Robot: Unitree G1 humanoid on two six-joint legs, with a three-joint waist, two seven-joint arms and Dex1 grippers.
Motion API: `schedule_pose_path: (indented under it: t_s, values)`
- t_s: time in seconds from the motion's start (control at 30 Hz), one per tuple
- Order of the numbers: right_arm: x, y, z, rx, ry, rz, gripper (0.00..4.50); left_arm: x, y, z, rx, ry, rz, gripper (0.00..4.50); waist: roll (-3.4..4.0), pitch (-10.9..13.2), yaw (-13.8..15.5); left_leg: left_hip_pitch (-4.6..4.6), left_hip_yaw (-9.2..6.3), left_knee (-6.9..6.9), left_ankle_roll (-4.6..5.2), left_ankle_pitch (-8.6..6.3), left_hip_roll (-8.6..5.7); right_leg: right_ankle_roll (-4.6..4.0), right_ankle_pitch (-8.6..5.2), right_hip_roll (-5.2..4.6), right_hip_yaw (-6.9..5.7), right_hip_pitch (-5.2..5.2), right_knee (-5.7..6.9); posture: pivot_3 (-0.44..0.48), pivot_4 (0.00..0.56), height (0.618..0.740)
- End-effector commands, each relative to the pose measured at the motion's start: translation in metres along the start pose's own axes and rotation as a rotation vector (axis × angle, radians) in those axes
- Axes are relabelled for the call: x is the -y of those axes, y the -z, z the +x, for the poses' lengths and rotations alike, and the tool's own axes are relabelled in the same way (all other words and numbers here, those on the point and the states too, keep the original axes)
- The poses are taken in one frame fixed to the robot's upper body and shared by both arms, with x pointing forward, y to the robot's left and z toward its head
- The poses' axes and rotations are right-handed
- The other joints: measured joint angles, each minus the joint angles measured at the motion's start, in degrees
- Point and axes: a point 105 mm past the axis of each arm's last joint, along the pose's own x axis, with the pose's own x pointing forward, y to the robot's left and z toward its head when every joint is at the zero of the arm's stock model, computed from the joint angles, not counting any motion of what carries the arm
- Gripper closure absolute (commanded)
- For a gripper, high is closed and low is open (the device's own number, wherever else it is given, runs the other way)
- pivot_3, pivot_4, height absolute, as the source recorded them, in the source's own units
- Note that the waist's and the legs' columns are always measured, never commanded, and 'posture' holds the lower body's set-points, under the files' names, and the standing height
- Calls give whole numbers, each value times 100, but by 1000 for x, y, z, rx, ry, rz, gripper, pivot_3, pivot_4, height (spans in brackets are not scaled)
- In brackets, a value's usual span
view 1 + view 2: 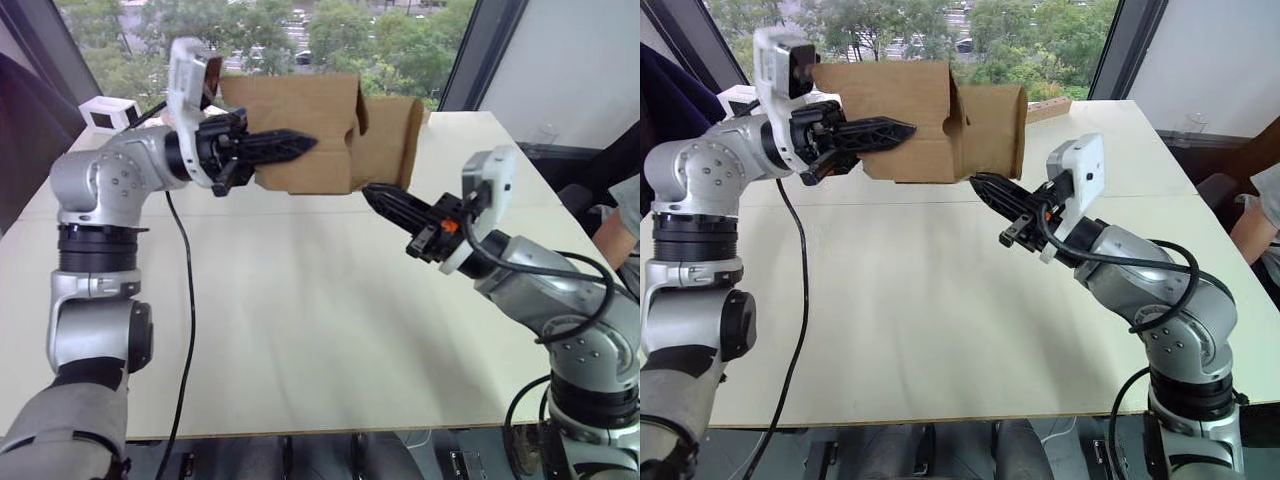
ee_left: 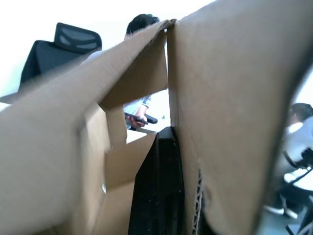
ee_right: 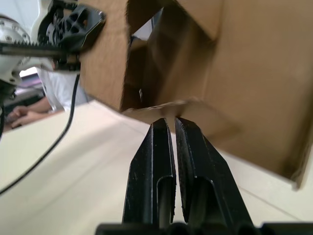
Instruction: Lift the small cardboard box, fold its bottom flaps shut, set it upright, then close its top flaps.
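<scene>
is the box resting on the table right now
No, the cardboard box is held up in the air by the left gripper, well above the table.

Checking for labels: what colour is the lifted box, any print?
Plain brown cardboard box, no print visible; best in the right eye view.

Bright daylight from window (image 1: 300, 40) behind; wrist views backlit, close cardboard blurred.
</scene>
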Motion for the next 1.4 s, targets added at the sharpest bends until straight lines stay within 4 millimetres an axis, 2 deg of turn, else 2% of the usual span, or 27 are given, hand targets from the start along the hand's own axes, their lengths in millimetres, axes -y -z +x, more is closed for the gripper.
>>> schedule_pose_path:
  t_s: [0.03, 0.4, 0.67, 0.83, 1.03, 1.17, 1.23, 1.33, 1.4]
  values:
    - [-5, -12, 2, 60, -42, -6, 4307, 10, -6, 1, -8, 30, 48, 4500, 0, 0, 0, 0, 0, 1, 0, 0, 0, 0, 0, 0, 0, 0, 0, 0, 150, 740]
    - [-18, -13, 10, 67, -150, -14, 4307, 10, -1, 2, -30, 37, 57, 4500, 0, 0, -5, 0, 0, 0, 0, 0, 0, 0, 0, 2, 0, -1, 1, 0, 150, 740]
    - [-21, -12, 16, 50, -192, -43, 4307, 7, 1, 1, -28, 31, 53, 4500, 0, 0, -7, 0, 0, 0, 0, 0, 0, 0, 0, 2, -1, -2, 2, 0, 150, 740]
    - [-13, -24, -8, 2, -208, -96, 4307, 5, -1, -2, -27, 16, 54, 4500, 0, 0, 15, -2, 0, 2, 0, 0, -2, 0, 0, 0, -1, -1, 2, 0, 150, 740]
    - [-6, -58, -35, 26, -233, -90, 4307, 4, -2, -3, -28, 12, 59, 4500, 0, 1, 7, -4, -2, 3, 1, -1, -2, 0, 0, -2, -3, -1, 0, 0, 150, 740]
    - [16, -70, -46, 67, -153, -49, 4307, 3, -2, -3, -28, 13, 59, 4500, -1, 0, 3, -3, -1, 3, 1, -1, 0, 0, 0, -2, -2, 0, 0, 0, 150, 740]
    - [38, -67, -51, 81, -61, -44, 4307, 4, -2, -2, -23, 17, 60, 4500, -1, 0, 3, -3, -1, 3, 1, -1, 0, 0, 0, -1, -2, 0, 1, 0, 150, 740]
    - [82, -48, -55, 37, 124, -82, 4307, 6, -4, 0, -13, 28, 62, 4500, -1, 0, 5, -3, 2, 4, 1, -1, -2, 0, 0, -1, -1, 0, 0, 0, 150, 740]
    - [93, -37, -52, 11, 152, -111, 4307, 8, -5, 0, -8, 37, 62, 4500, 0, 0, 3, -3, 5, 4, 2, -1, -4, 1, 0, -3, 2, 0, 1, 0, 150, 740]
